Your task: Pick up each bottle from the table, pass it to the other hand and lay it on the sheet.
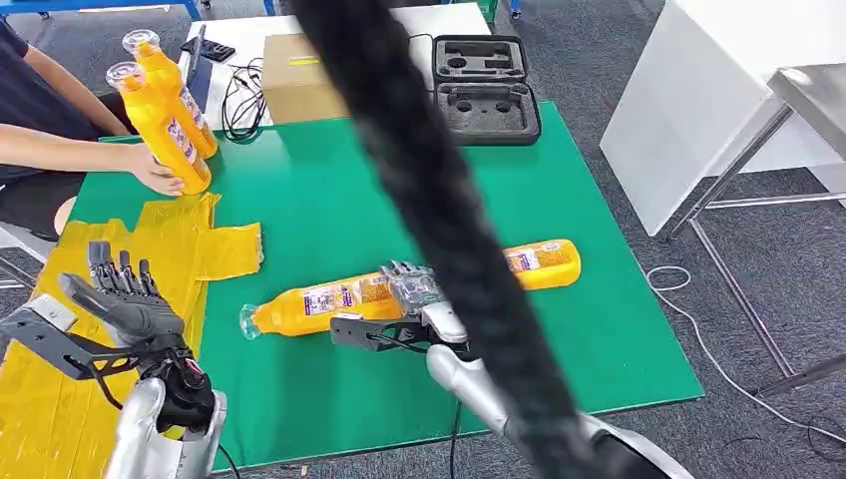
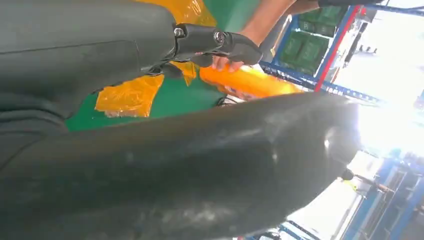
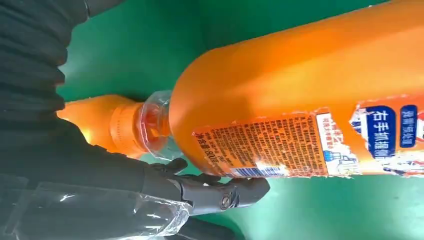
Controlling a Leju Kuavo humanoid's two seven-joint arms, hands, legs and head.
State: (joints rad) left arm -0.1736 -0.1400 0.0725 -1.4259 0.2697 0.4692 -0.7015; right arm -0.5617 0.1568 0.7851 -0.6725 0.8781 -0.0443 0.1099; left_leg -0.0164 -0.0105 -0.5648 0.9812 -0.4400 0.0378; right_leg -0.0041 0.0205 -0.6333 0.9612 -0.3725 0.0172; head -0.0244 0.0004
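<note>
I see the green desk [image 1: 329,190] across mid-frame, the yellow sheet [image 1: 60,289] at lower left. Two orange bottles lie end to end at centre — near bottle [image 1: 319,302] left of far bottle [image 1: 544,263]. A person's hand [image 1: 155,170] steadies two upright bottles [image 1: 165,125] at upper left. My right hand [image 1: 404,299] rests at the bottles' junction — grip I cannot tell. Left hand [image 1: 125,294] over the sheet, fingers spread, holding nothing.

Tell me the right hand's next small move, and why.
Probably close the right hand around the near bottle and lift. That bottle lies flat on the green table, the fingers sit against its side, and the left hand waits open over the yellow sheet.
</note>
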